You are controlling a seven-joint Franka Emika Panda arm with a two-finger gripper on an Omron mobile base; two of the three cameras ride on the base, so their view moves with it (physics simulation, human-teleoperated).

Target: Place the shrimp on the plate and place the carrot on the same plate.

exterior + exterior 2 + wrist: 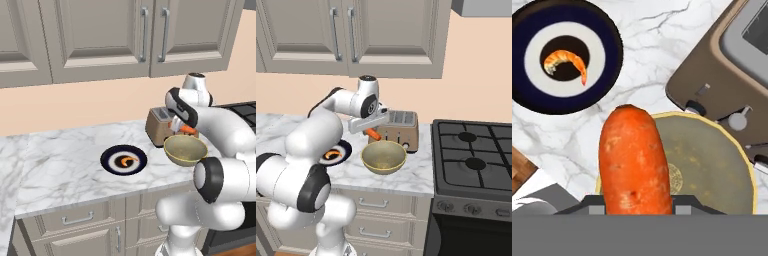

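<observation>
The pincer (pixel 374 131) grips the carrot (pixel 635 157) above the bowl (pixel 185 149), right of the plate (pixel 107 161) where the shrimp (pixel 129 160) already lies. Letting go too soon would likely drop the carrot into the bowl or onto the counter (pixel 60 160).

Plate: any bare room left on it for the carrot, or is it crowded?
The plate has room: the shrimp sits in the centre, leaving the pale ring and dark rim bare. Open marble counter lies left of the plate. It is crowded right of it, where bowl and toaster sit under the gripper holding the carrot.
</observation>
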